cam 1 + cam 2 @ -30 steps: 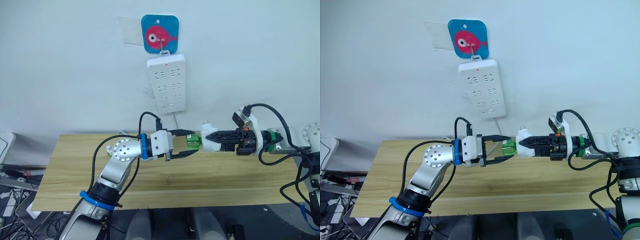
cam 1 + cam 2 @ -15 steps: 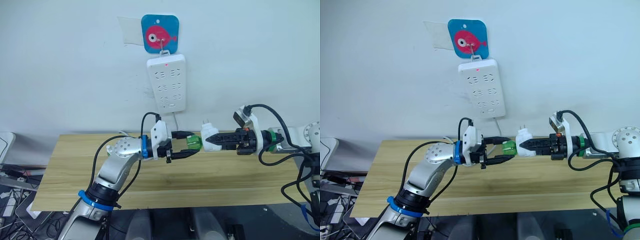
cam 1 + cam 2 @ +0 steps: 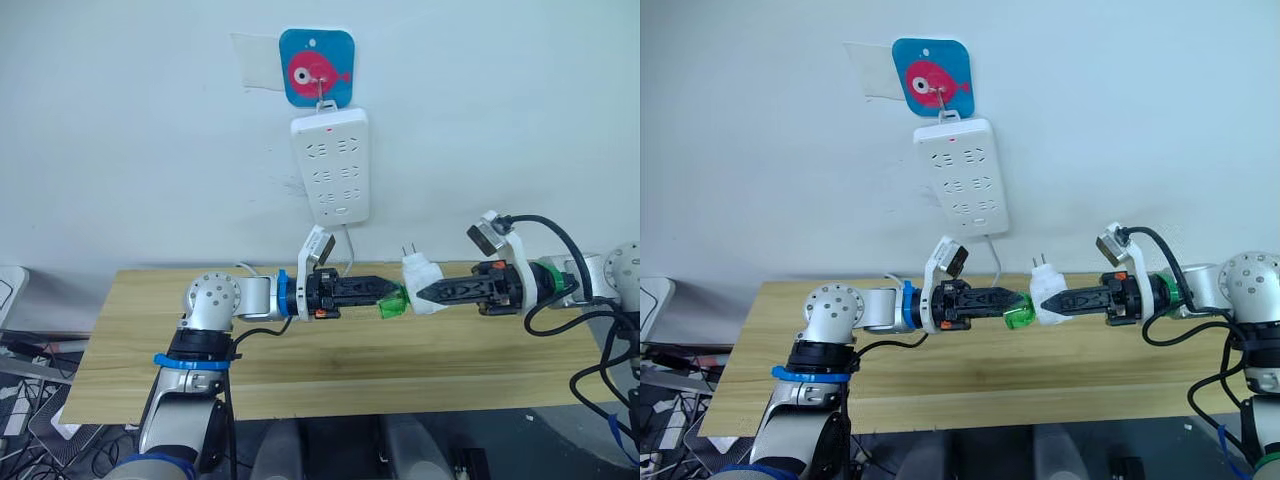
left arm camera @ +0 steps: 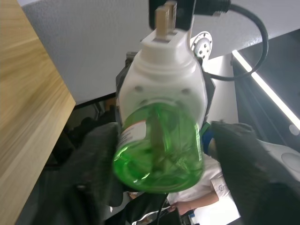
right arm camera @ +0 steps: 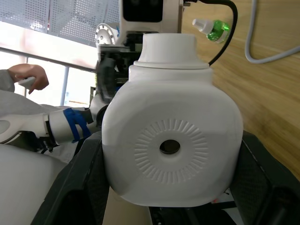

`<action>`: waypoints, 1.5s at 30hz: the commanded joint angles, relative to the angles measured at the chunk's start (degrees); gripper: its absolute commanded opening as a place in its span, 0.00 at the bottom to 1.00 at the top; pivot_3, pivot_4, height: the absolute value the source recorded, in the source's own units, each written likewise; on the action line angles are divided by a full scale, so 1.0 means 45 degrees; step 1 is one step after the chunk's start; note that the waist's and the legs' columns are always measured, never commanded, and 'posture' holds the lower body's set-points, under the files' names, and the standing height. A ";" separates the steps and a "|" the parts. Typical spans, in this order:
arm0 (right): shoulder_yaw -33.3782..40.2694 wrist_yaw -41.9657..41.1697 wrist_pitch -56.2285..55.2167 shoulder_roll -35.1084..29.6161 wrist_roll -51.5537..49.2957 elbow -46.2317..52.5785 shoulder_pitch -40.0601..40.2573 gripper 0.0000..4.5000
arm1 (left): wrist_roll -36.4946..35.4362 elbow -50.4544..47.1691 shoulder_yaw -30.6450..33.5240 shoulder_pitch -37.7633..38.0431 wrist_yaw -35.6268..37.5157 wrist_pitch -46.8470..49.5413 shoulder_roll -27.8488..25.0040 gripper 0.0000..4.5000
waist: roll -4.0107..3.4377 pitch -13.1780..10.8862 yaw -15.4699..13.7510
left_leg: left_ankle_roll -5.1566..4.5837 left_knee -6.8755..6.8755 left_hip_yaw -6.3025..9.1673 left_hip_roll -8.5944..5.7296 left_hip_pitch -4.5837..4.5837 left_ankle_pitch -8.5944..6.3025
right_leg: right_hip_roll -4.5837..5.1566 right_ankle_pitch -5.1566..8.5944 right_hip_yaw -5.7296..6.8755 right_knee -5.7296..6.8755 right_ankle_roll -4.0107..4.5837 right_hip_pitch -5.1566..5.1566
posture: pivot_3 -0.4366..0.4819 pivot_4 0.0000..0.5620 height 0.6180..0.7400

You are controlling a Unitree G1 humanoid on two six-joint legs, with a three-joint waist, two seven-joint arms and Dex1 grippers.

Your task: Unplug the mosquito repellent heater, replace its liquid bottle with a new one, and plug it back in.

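The mosquito repellent heater (image 3: 420,272), white and rounded with its plug prongs pointing up, hangs above the table with my right gripper (image 3: 426,294) shut on it from the right. Its liquid bottle (image 3: 393,305), translucent green, still sits in the heater's socket (image 4: 161,84) and points toward my left arm. My left gripper (image 3: 385,292) reaches in level from the left and is opening around that bottle (image 4: 159,154), one finger (image 4: 96,159) on each side. The new one (image 5: 212,29), green with a white cap, lies on the wooden table behind the left arm.
A long white power strip (image 3: 330,165) hangs on the wall below a blue fish hook (image 3: 316,68), its grey cable (image 5: 262,44) dropping to the table (image 3: 150,340). A person's hand (image 5: 28,77) shows in the background of the right wrist view.
My left arm has bent more sharply and its wrist has rolled over, so the forearm now lies level. Its fingers have opened wider around the green bottle. The heater has shifted slightly right.
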State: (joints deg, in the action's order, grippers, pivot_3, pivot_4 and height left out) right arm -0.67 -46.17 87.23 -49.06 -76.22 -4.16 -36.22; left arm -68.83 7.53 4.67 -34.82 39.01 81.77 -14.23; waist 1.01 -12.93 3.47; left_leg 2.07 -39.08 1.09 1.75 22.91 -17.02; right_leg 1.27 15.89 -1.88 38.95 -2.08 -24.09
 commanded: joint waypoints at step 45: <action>0.1328 0.0159 0.1171 0.0449 -0.0674 -0.2963 -0.1202 0.66 | 2.0265 0.2341 -0.5430 -0.0154 -0.2797 -3.1061 -0.2055 0.52 | -0.0005 0.0009 -0.0331 | -0.0026 0.0004 -0.0086 -0.0013 0.0005 0.0002 | 0.0060 -0.0016 -0.0061 0.0006 -0.0002 -0.0010 | 0.37 0.35 1.00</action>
State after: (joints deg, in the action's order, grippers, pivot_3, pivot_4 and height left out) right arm 4.79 -44.91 92.04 -46.08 -75.94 -19.61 -41.42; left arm 23.58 18.45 -19.35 -34.64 26.67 -57.93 -23.41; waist 0.99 -12.89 1.98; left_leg 1.95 -39.06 0.70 1.70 22.93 -17.02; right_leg 1.54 15.81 -2.15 38.98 -2.09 -24.13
